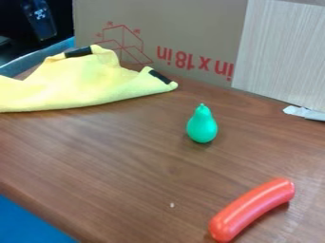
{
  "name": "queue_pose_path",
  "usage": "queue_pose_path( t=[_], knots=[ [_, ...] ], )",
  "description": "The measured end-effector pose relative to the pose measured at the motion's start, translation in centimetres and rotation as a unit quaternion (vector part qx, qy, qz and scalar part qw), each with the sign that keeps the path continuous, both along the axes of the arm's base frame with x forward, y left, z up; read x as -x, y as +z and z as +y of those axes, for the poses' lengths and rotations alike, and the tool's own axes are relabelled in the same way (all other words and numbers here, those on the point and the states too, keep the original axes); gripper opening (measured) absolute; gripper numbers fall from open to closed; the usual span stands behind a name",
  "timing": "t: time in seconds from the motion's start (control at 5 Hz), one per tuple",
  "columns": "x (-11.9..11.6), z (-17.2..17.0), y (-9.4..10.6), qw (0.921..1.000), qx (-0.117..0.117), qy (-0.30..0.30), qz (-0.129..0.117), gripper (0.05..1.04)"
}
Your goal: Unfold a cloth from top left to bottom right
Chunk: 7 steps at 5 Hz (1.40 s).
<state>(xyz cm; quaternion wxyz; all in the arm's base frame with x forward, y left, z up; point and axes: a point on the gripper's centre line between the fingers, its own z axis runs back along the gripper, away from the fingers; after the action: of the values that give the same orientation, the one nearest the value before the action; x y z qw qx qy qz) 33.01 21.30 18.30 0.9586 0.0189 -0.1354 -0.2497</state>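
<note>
The yellow cloth [82,85] lies bunched and partly folded at the upper left of the table, its left end cut off by the view's edge. One black strip [79,51] crosses its raised top corner, and another black strip [159,76] sits near its pointed right corner. Its lower edge runs in a shallow curve from the left edge of the view to that right corner. Folds hide part of the cloth's surface.
A green pear-shaped toy [202,125] stands right of the cloth. The red sausage-shaped toy [253,209] lies at the lower right. Behind the brown table [127,161] are a cardboard panel [190,28] and a pale wooden board [282,52]. A silvery object [304,113] lies by the board.
</note>
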Motion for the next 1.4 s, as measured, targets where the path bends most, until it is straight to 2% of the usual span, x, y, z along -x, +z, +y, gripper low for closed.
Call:
queue_pose_path(
  t=[0.2,0.4,0.6,1.2,1.4],
  knots=[
    [-0.2,0.1,-1.5,0.9998,0.013,0.003,0.016,1.001],
    [-1.5,0.2,-2.7,0.9994,0.018,0.005,0.03,1.0],
    [-3.1,0.4,-3.0,0.9994,0.013,0.002,0.032,1.001],
    [-6.8,2.3,-3.4,0.9996,0.006,-0.022,0.019,1.0],
    [-6.9,2.6,-3.4,0.9994,0.001,-0.033,0.013,1.0]
  ],
)
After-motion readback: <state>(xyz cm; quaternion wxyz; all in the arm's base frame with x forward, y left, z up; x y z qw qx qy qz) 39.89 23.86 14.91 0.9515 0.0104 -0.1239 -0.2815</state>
